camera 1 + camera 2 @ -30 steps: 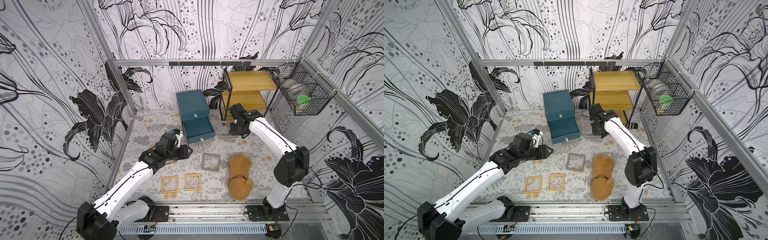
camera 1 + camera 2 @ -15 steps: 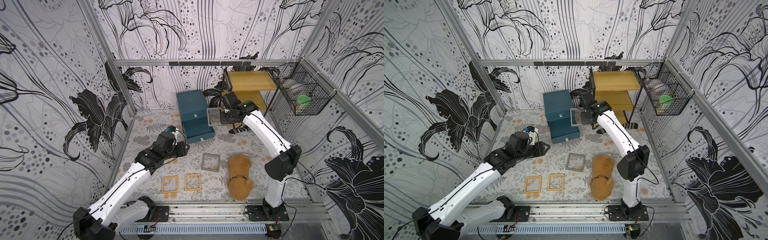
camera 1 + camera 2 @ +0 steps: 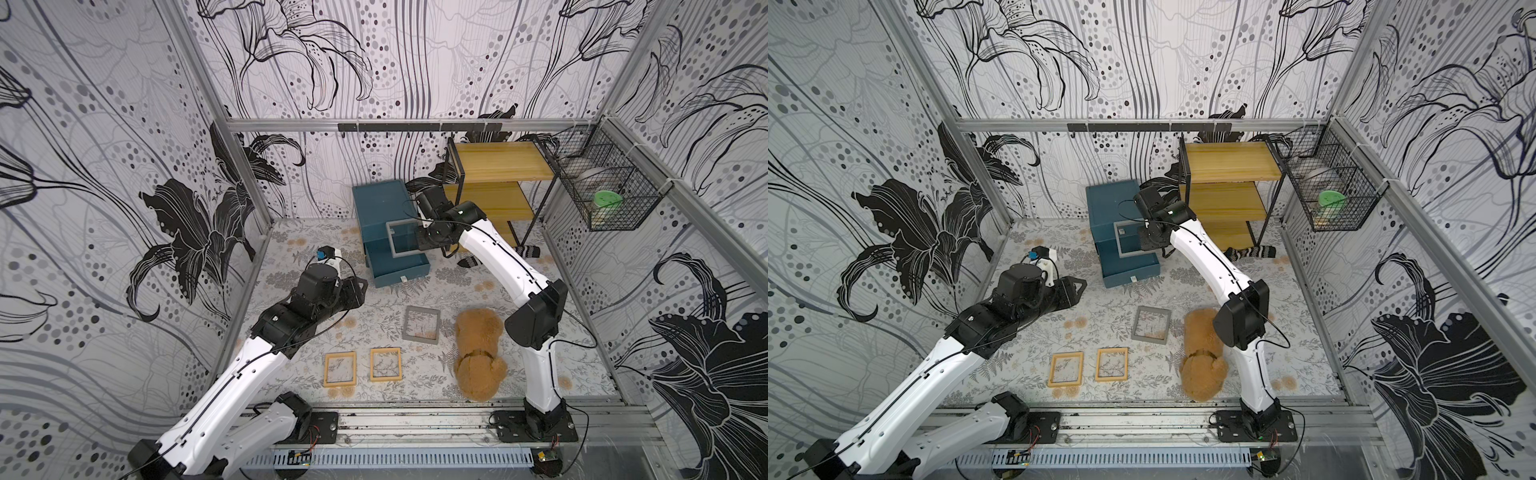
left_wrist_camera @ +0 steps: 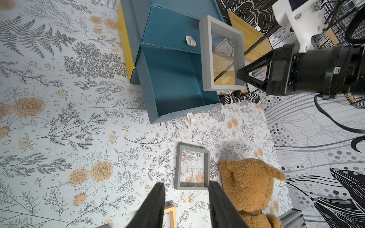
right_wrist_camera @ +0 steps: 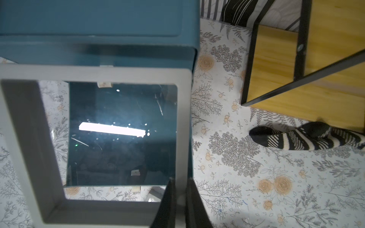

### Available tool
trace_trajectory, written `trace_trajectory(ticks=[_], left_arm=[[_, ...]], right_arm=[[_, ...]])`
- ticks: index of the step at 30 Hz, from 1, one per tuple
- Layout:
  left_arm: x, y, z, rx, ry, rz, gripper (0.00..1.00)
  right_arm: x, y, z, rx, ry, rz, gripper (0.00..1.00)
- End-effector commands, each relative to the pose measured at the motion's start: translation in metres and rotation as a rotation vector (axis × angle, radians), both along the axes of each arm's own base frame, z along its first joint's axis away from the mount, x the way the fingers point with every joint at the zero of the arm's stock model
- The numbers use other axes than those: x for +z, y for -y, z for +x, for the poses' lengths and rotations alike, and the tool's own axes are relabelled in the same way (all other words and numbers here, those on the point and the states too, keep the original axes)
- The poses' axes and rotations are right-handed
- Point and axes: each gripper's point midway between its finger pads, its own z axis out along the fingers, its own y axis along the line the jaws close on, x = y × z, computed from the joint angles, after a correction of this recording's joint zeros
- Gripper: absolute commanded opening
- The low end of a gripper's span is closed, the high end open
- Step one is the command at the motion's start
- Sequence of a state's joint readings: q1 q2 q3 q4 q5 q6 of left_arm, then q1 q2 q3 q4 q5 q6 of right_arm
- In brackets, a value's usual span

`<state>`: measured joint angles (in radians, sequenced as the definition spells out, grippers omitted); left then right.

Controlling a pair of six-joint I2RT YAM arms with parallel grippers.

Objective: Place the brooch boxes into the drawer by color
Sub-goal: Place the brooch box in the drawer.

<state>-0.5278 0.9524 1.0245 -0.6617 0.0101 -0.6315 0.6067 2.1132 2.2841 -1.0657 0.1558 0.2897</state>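
My right gripper (image 5: 179,180) is shut on one side of a grey brooch box (image 3: 390,237), (image 4: 205,53), holding it level above the pulled-out bottom drawer (image 3: 401,275) of the teal chest (image 3: 1108,199). A second grey brooch box (image 3: 422,309) lies on the mat beside the bear. Two yellow-tan brooch boxes (image 3: 340,354), (image 3: 385,350) lie side by side near the front edge. My left gripper (image 3: 359,289), (image 4: 185,185) hovers open over the mat left of the drawer, with nothing between its fingers.
A brown teddy bear (image 3: 478,353) lies face down at the front right. The yellow wooden rack (image 3: 498,166) stands right of the chest, with a striped sock (image 5: 306,136) at its foot. A wire basket (image 3: 602,195) hangs on the right wall.
My right arm has carried the grey box leftward from beside the rack to above the open drawer. The left arm has drawn back a little to the left.
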Motion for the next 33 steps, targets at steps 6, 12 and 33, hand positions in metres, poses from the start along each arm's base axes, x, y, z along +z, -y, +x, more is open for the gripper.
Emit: trace_trajectory(ticks=[6,12,33], left_arm=[[0.008,-0.003,0.002,0.019,0.02,0.003,0.41],[0.008,-0.002,0.002,0.017,0.018,0.0,0.41],[0.006,0.001,0.003,0.011,0.012,-0.009,0.41]], right_arm=[[-0.027,-0.02,0.007,0.05,-0.013,-0.004,0.0],[-0.041,-0.023,0.01,0.062,-0.017,-0.013,0.0],[-0.086,-0.023,0.006,0.087,-0.08,-0.073,0.0]])
